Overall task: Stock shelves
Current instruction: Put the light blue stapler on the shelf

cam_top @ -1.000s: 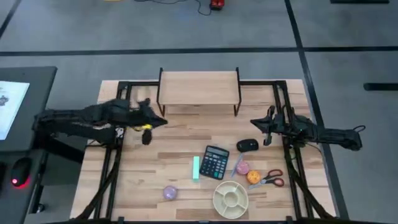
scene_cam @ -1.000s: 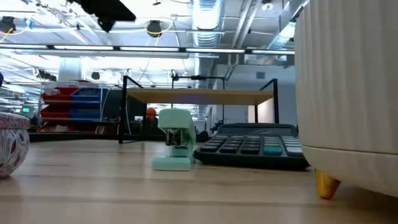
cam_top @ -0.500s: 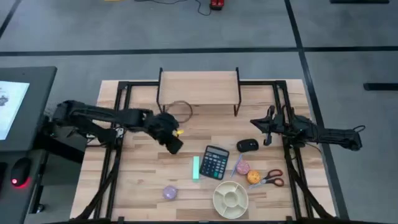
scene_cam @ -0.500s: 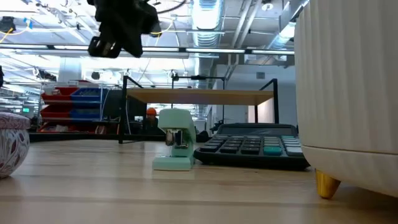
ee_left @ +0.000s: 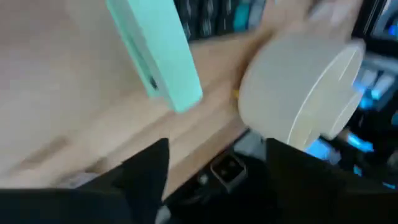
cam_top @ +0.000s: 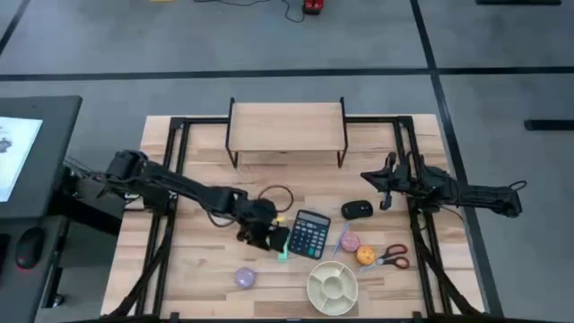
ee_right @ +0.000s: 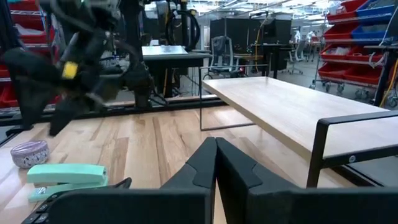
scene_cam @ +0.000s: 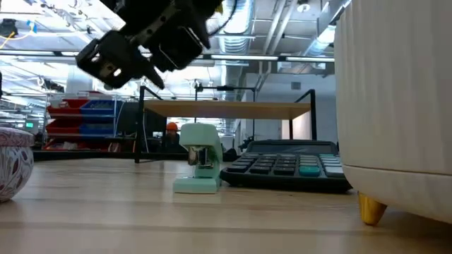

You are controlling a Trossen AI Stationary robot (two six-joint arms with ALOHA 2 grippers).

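Note:
The shelves (cam_top: 287, 126) are one low wood-topped riser on black legs at the table's far middle, with nothing on top. A mint-green stapler (cam_top: 283, 248) rests on its base just left of a black calculator (cam_top: 311, 233). My left gripper (cam_top: 271, 237) hovers open above the table, right beside the stapler's left side. In the left wrist view the stapler (ee_left: 158, 56) lies ahead of its spread fingers (ee_left: 146, 171) without touching them. My right gripper (cam_top: 368, 177) waits shut at the right, above the table.
A black mouse (cam_top: 357, 210), a pink ball (cam_top: 349, 242), an orange ball (cam_top: 365, 255) and scissors (cam_top: 389, 261) lie right of the calculator. A white divided dish (cam_top: 333, 285) and a patterned purple bowl (cam_top: 245, 278) stand near the front edge.
My left gripper has swung from the table's left side toward the right and near edge, and come down beside the stapler. In the low view its fingers stand wider apart now than before. Nothing on the table has moved.

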